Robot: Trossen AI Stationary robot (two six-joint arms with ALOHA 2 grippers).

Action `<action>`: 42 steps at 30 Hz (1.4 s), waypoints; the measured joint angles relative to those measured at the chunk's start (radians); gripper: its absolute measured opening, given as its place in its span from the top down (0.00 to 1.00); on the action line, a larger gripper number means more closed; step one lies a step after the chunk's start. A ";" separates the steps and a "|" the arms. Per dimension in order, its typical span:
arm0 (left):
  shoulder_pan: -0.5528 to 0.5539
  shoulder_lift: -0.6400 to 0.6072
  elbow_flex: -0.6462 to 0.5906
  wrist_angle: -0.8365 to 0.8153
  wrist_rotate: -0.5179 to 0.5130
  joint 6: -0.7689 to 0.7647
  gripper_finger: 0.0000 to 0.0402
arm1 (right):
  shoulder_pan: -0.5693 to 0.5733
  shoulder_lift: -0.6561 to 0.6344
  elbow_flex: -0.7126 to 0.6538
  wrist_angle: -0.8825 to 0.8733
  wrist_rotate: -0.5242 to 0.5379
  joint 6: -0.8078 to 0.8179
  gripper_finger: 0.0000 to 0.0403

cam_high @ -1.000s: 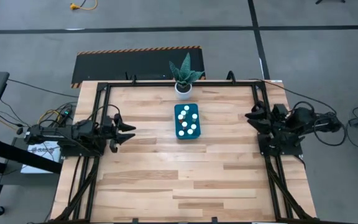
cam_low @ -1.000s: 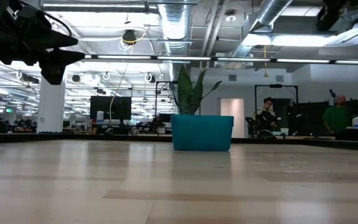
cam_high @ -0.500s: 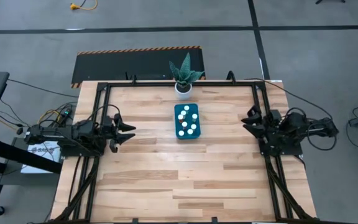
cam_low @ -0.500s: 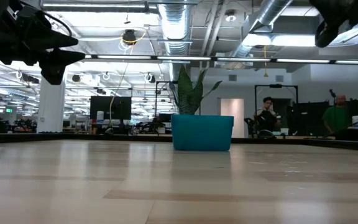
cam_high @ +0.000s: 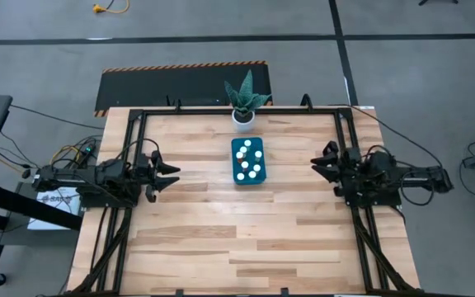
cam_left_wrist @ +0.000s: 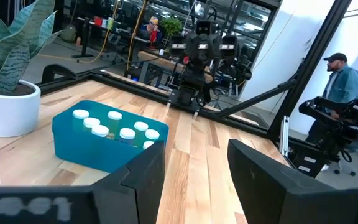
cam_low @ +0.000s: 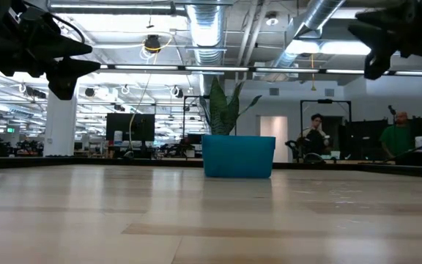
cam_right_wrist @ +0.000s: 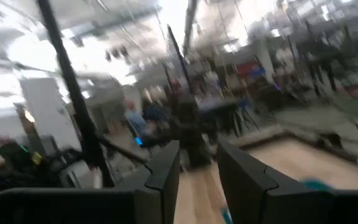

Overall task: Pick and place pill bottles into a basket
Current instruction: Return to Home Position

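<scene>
The teal basket [cam_high: 249, 162] stands flat on the wooden table, a little beyond its middle. Several white-capped pill bottles [cam_high: 250, 160] stand upright inside it, their caps [cam_left_wrist: 114, 127] showing above the basket's wall [cam_left_wrist: 98, 152]. My left gripper [cam_high: 173, 175] hovers open at the table's left side, pointing level at the basket, with nothing between its fingers [cam_left_wrist: 148, 177]. My right gripper [cam_high: 315, 163] hangs at the table's right side, well clear of the basket. Its fingers [cam_right_wrist: 166, 171] are drawn close together with nothing between them.
A white pot with a green plant [cam_high: 243, 114] stands just beyond the basket, at the table's far edge. Black frame rails [cam_high: 130, 157] run along the left, right and far sides. Bare wood [cam_high: 246, 239] lies between the basket and the near edge. People [cam_low: 395, 139] are in the room behind.
My right gripper has come down and swung toward the table's left, from pointing slantwise at the far side to pointing across at the basket. In the low view it has dropped in from the top right corner. The basket, the bottles and my left arm have kept still.
</scene>
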 joint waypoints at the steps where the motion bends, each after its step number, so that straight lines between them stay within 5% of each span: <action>1: 0.000 0.000 0.000 0.000 0.000 0.000 0.59 | -0.007 0.000 -0.002 -0.029 0.000 0.001 0.75; 14: 0.000 0.000 0.000 0.000 0.000 0.000 0.59 | -0.063 0.000 -0.002 -0.302 0.012 0.061 0.75; 42: 0.000 0.000 0.000 -0.001 0.000 0.000 0.59 | -0.115 0.013 0.002 -0.313 0.040 0.124 0.75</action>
